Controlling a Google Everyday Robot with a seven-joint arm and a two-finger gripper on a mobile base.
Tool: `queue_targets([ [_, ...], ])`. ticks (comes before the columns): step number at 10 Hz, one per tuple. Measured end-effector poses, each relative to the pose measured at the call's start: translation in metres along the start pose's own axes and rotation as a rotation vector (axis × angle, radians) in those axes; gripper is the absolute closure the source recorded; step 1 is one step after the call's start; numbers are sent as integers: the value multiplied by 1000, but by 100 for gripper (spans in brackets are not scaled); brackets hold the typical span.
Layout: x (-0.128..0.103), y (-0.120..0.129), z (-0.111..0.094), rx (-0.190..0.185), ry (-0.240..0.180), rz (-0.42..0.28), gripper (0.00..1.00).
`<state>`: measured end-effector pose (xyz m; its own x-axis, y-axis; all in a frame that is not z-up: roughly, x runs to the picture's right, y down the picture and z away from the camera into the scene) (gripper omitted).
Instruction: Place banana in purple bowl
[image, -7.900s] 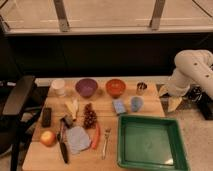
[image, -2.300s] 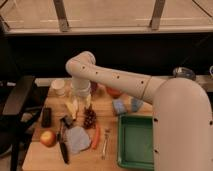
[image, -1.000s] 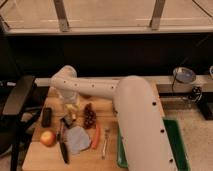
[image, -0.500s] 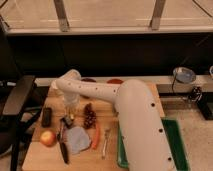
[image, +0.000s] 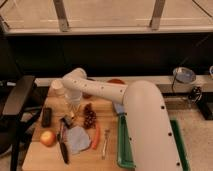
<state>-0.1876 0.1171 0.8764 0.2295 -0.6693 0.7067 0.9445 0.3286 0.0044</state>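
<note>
Gripper (image: 73, 106) is down at the table's (image: 35, 157) left side, fingers closed where the banana lies; banana itself hidden under it, so grip unconfirmed. Risk: shallow pinch slips on lift, or arm (image: 107, 90) sweep clips the grapes (image: 89, 117). No readable labels.

High front view, facing table (image: 40, 150), near

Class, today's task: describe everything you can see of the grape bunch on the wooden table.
The grape bunch is a small dark red cluster of round, plastic-looking berries, lying flat near the middle of the wooden table. The carrot lies just in front of it, the grey cloth to its front left. The gripper, shut, is down just left of it. Whether anything touches it cannot be told.
</note>
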Motion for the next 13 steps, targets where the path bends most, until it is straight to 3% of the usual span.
queue_targets([
  [4, 32, 5, -90, 96, 59, 97, 100],
  [6, 61, 16, -114, 134, 85, 164, 100],
  [8, 94, 31, -124, 246, 85, 237, 100],
  [10, 108, 28, -125, 278, 81, 252, 100],
  [13, 117, 18, -115, 294, 60, 240, 99],
])
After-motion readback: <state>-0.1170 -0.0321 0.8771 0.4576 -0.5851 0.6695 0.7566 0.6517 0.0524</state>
